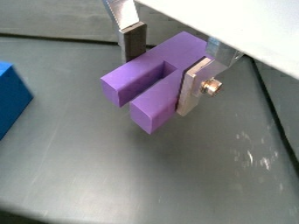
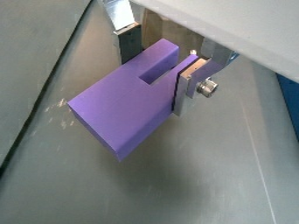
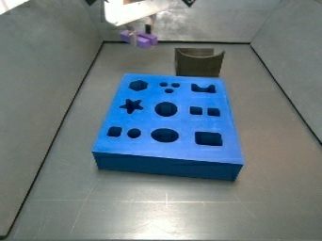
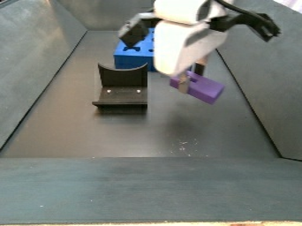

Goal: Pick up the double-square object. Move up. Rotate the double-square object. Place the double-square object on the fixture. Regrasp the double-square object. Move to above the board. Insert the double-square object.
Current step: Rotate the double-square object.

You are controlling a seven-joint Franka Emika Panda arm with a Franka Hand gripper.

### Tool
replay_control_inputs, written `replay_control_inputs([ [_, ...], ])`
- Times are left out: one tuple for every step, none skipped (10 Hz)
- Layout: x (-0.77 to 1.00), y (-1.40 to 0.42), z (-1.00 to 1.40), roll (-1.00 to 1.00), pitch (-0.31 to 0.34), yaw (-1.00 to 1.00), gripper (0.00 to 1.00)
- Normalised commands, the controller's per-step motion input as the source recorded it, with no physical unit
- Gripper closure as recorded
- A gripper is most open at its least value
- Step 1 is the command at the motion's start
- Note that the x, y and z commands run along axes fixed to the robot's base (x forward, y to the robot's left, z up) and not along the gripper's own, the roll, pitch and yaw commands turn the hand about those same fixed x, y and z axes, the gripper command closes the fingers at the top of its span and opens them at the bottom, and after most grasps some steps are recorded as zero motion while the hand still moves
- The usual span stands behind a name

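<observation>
Gripping one double-square object; end effector airborne.

In both side views the gripper is hanging above the floor with its fingers too small or too covered to make out, its white body being cut off by the picture's upper edge in one and blocking much of the blue board in the other, though most of the purple piece is showing below it. In a wrist view the board is being cropped to a blue corner at the edge, and the far finger is running out of the picture behind the white housing. In another wrist view the piece is hiding only the tip of the far finger.
</observation>
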Motion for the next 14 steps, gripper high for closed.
replay_control_inputs([
  [-0.41, 0.09, -0.02, -0.01, -0.124, -0.02, 1.00],
  [-0.22, 0.05, 0.00, -0.01, -0.123, -0.02, 1.00],
  [0.00, 0.00, 0.00, 0.00, 0.000, -1.00, 1.00],
  [0.05, 0.01, -0.02, 0.00, 0.002, -1.00, 1.00],
  [0.05, 0.01, -0.02, 0.00, 0.003, -1.00, 1.00],
  [0.04, 0.01, -0.03, 0.00, 0.003, -1.00, 1.00],
  [0.03, 0.01, -0.03, 0.00, 0.003, -1.00, 1.00],
  [0.03, 0.01, -0.03, 0.00, 0.003, -1.00, 1.00],
  [0.03, 0.01, -0.03, 0.00, 0.003, -1.00, 1.00],
  [0.03, 0.01, -0.03, 0.00, 0.003, -1.00, 1.00],
  [0.02, 0.01, -0.03, 0.00, 0.004, -1.00, 1.00],
  [0.02, 0.02, -0.03, 0.00, 0.004, -1.00, 1.00],
  [0.02, 0.02, -0.03, 0.00, 0.004, -1.00, 1.00],
  [0.02, 0.02, -0.03, 0.00, 0.004, -1.00, 1.00],
])
